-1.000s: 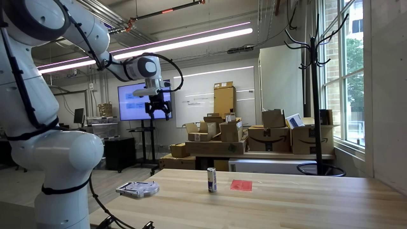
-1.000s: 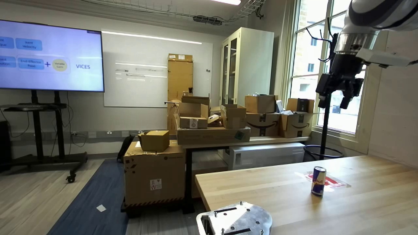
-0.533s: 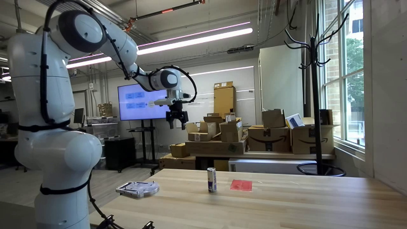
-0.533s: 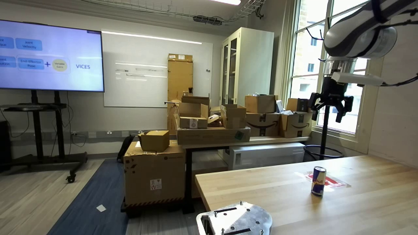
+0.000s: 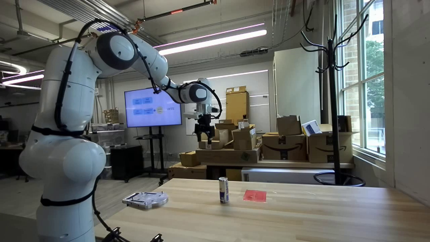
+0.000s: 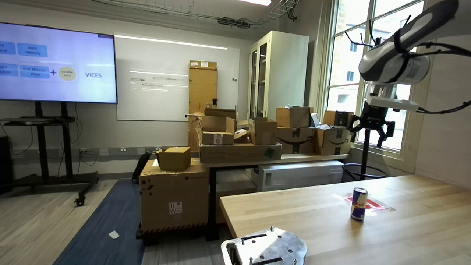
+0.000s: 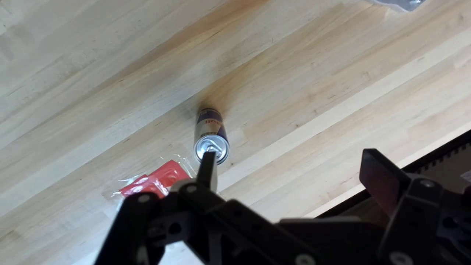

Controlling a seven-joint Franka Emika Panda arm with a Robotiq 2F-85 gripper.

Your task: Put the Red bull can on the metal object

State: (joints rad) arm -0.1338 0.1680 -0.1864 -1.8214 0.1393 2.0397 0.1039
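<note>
A slim blue-and-silver can (image 6: 358,204), lettered in red, stands upright on a bench (image 6: 294,217), an empty gripper (image 6: 367,141) spread wide above.

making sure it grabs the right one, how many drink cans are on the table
1: the Red Bull can, upright on the table near the flat red item; others may be out of frame.

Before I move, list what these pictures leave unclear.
Metal object: lower part cut off by the bottom edge in an exterior view.
Red Bull can: part of its top behind the gripper in the wrist view.
Flat red item: partly behind the gripper, wrist view.
Screen: labels too small in an exterior view.
</note>
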